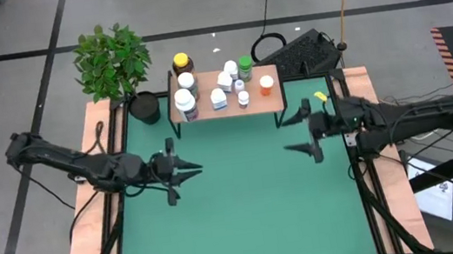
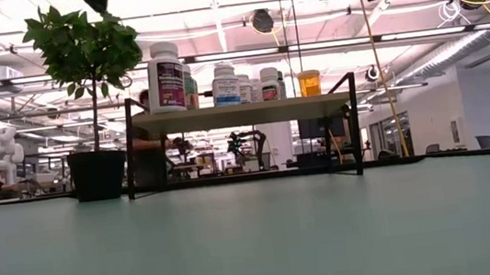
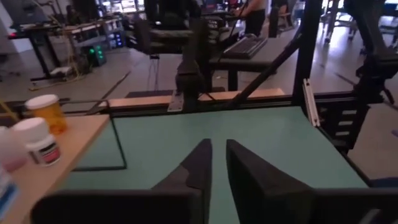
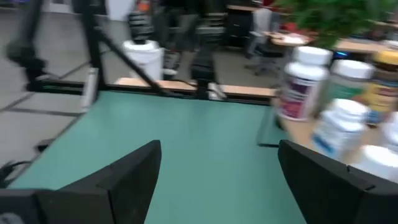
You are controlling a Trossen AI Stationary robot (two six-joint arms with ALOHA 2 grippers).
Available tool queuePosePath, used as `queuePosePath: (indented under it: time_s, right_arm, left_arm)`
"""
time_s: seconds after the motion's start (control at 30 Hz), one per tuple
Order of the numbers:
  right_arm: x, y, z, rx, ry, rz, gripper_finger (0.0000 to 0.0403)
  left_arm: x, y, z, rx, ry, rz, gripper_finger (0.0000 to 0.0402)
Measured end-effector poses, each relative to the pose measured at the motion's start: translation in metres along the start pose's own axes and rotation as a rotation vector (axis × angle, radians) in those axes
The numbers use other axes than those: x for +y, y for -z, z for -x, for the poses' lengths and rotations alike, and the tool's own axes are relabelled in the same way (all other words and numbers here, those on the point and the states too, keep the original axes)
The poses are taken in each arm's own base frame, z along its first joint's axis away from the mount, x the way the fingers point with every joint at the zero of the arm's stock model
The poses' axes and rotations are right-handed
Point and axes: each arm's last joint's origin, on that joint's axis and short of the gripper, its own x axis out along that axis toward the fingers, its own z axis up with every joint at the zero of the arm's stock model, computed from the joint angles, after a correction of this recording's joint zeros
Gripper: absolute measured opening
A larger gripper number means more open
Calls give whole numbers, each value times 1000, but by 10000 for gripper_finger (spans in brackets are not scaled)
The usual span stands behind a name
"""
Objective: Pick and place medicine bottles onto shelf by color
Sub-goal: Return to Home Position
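Several medicine bottles stand upright on the wooden top of the shelf (image 1: pixel 255 105) at the table's far edge. An amber one with a yellow cap (image 1: pixel 182 63) is at its far left, a green one (image 1: pixel 245 65) and an orange one (image 1: pixel 266 82) are at its right, and white ones (image 1: pixel 218 98) stand between. My left gripper (image 1: pixel 198 168) hovers over the table's left half, shut and holding nothing. My right gripper (image 1: pixel 296 134) hovers over the right half, open and holding nothing. The left wrist view shows the orange bottle (image 3: pixel 46 112); the right wrist view shows white bottles (image 4: pixel 339 127).
A plant (image 1: pixel 112 59) in a black pot (image 1: pixel 145 108) stands left of the shelf. A keyboard (image 1: pixel 300 51) lies beyond the table's right edge. The green table top (image 1: pixel 238 213) stretches between and in front of the arms. A person (image 2: pixel 145 140) sits behind the shelf.
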Motion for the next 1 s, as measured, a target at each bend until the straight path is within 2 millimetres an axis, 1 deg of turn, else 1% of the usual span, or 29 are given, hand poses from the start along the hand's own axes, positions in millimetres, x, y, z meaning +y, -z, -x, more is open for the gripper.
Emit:
queuePosePath:
  time_s: [0.1, 0.23, 0.33, 0.43, 0.5, 0.57, 0.63, 0.73, 0.87, 0.93, 1.0]
  right_arm:
    - [12, 12, -4, -11, -40, 12, 315]
    - [19, 21, -5, -2, 39, 42, 315]
    - [24, 31, -9, 8, 24, 24, 315]
    - [33, 51, -12, 23, -18, 6, 315]
    - [37, 61, -13, -8, -38, -11, 315]
    - [39, 67, -12, -64, -51, -26, 316]
    - [40, 68, -10, -123, -55, -9, 316]
    - [39, 62, -4, -180, -46, 58, 316]
    - [37, 57, 6, -222, -38, 107, 309]
    - [36, 57, 10, -221, -39, 111, 289]
    - [36, 58, 13, -204, -41, 116, 255]
  left_arm:
    - [-2, -4, 14, 8, -22, -7, 34]
    - [-7, -4, 26, 34, -41, -28, 22]
    - [-10, 0, 30, 77, -83, -50, 16]
    - [-13, 2, 32, 98, -113, -60, 15]
    - [-14, 2, 34, 95, -108, -71, 15]
    - [-15, 2, 35, 96, -101, -91, 15]
    - [-14, 4, 36, 120, -99, -117, 15]
    - [-11, 7, 39, 147, -111, -132, 15]
    - [-4, 29, 41, 148, -77, -133, 14]
    - [0, 40, 43, 112, -25, -126, 14]
    - [4, 51, 46, 83, 15, -127, 14]
